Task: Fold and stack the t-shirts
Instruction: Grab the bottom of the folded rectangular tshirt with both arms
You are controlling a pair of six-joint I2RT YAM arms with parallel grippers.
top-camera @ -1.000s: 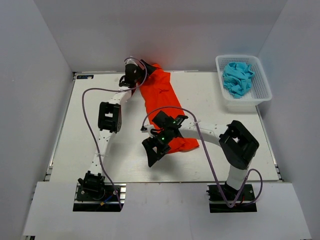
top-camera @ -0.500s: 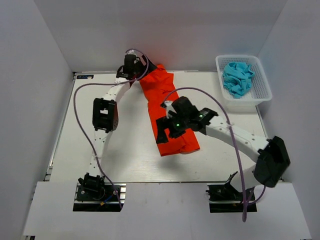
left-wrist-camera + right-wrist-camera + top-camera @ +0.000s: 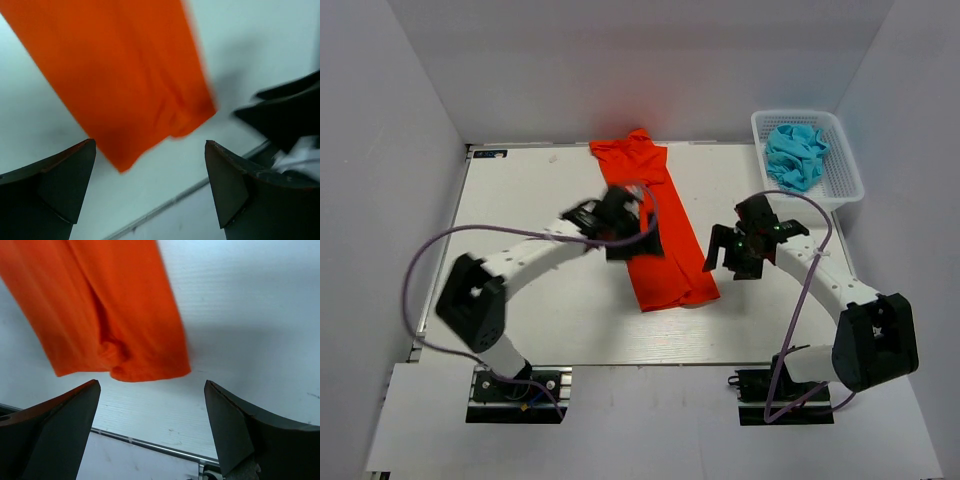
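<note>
A white table [image 3: 520, 190] fills the overhead view. On it lies an orange-red t-shirt [image 3: 672, 268], folded into a long narrow strip that runs from the far edge at 12 o'clock down toward 6 o'clock, leaning slightly to 5 o'clock. Its far end is a little rumpled and the rest lies flat. A white mesh basket [image 3: 812, 207] sits at the table's 2 o'clock corner, well apart from the strip, and holds a crumpled turquoise t-shirt [image 3: 795, 157].

The left gripper [image 3: 642, 238] hangs over the strip's middle, blurred from above. The right gripper [image 3: 720, 256] stands just beside the strip's 3 o'clock edge. Both have their jaws spread wide and hold nothing.

Only the overhead camera takes in the basket, the turquoise shirt and the full length of the strip. The wrist cameras show the near end up close. In the left wrist view, the left gripper [image 3: 148, 145] frames the orange-red t-shirt [image 3: 125, 75], whose hem is bunched at one corner, with dark arm parts blurred at 3 o'clock. In the right wrist view, the right gripper [image 3: 150, 384] frames the same shirt [image 3: 100, 305], with a soft crease down the cloth and a small pucker at the hem — and the table's metal edge strip at 6 o'clock.
</note>
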